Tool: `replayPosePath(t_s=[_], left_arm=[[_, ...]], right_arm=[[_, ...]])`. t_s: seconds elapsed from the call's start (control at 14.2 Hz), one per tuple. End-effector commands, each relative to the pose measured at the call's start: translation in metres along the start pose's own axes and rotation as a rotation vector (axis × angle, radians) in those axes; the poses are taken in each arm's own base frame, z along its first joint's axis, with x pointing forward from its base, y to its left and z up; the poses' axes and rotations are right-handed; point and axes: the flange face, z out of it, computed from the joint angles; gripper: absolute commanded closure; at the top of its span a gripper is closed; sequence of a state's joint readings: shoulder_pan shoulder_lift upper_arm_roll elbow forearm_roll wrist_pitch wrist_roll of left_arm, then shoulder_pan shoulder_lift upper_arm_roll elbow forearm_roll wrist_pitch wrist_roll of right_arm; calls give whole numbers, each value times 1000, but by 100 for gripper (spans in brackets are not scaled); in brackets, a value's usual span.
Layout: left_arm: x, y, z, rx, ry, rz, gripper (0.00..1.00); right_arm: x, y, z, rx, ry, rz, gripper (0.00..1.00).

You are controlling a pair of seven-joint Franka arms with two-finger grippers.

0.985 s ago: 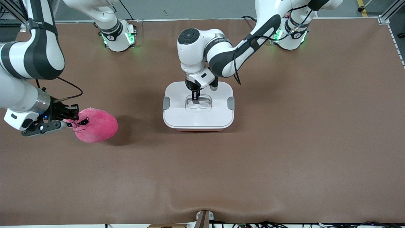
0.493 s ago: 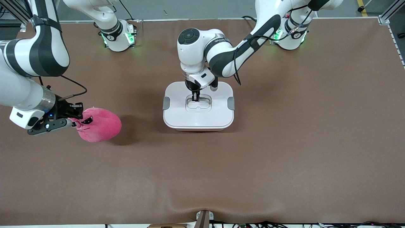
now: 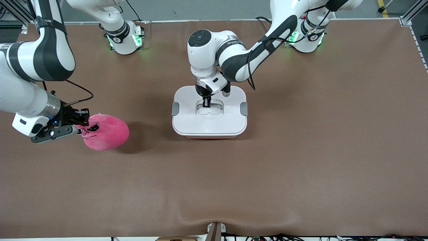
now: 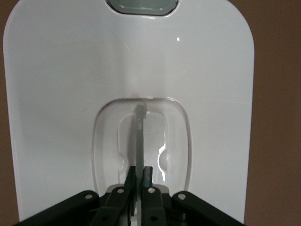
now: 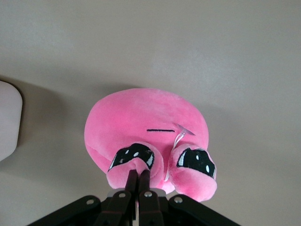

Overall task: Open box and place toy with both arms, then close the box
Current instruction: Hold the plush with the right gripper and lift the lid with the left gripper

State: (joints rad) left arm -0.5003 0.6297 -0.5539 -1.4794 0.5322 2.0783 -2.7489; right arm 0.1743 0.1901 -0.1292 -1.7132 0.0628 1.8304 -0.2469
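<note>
We see the rounded rectangular pale pink plastic box (image 3: 209,112) sitting at the middle of the brown table (image 3: 301,160), its white lid (image 3: 187,122) on and a grey clip (image 3: 175,108) at each end. The left gripper (image 3: 206,103) reaches straight down into the clear recessed handle (image 4: 140,141) at the lid's centre, and in the left wrist view its fingers (image 4: 147,175) are pinched narrowly on the thin handle bar. The left arm's forearm and wrist hang over the part of the lid farther from the front camera and hide it.

Toward the right arm's end of the table, well apart from the box, we find the hot pink rounded plush toy (image 3: 105,131) with dark droopy eyes, held off the cloth above its shadow. The right gripper (image 3: 79,126) is clamped on a fold of plush at one eye, as the right wrist view (image 5: 139,176) shows. Between toy and box there is only bare brown cloth. A small grey bracket (image 3: 215,231) sits at the table edge nearest the front camera.

Against the picture from a second ago, the left gripper's fingers have drawn together onto the handle. The right gripper has carried the toy a little toward the box. The box has stayed where it was.
</note>
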Motion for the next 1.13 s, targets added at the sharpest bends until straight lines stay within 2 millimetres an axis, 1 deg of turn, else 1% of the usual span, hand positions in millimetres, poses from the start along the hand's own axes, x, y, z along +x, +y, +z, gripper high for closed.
replayPosePath(t_s=[0.0, 0.21, 0.35, 0.42, 0.49, 0.56, 0.63, 0.7, 0.77, 0.84, 0.91, 1.06], left_arm=[[-8, -7, -31, -65, -11, -81, 100], [-9, -12, -42, -65, -9, -58, 100], [-9, -14, -45, -63, -1, -44, 100], [-9, -16, -49, -61, 6, -26, 100], [-8, -18, -54, -60, 14, 5, 100], [-5, -18, -59, -56, 29, 23, 100], [-2, -16, -65, -56, 38, 36, 100], [2, -15, -70, -49, 38, 49, 100], [10, -5, -78, -34, 33, 53, 100], [19, 2, -88, -27, 27, 88, 100], [31, 11, -98, -14, 30, 118, 100], [62, 35, -121, 22, 7, 170, 100]], right_arm=[[-3, 0, -6, 13, 9, 4, 100], [-4, -1, -8, 13, 10, 5, 100], [-4, -2, -17, 10, 28, -10, 100], [-6, -5, -25, 7, 40, -17, 100], [-7, -13, -32, 5, 51, -28, 100], [-6, -25, -36, 6, 58, -42, 100], [-6, -33, -43, 2, 71, -56, 100], [-6, -41, -46, 2, 73, -70, 100], [-6, -47, -54, 0, 83, -85, 100], [-6, -54, -58, 4, 73, -98, 100], [-6, -67, -63, 4, 66, -119, 100], [-6, -92, -80, 3, 60, -164, 100]])
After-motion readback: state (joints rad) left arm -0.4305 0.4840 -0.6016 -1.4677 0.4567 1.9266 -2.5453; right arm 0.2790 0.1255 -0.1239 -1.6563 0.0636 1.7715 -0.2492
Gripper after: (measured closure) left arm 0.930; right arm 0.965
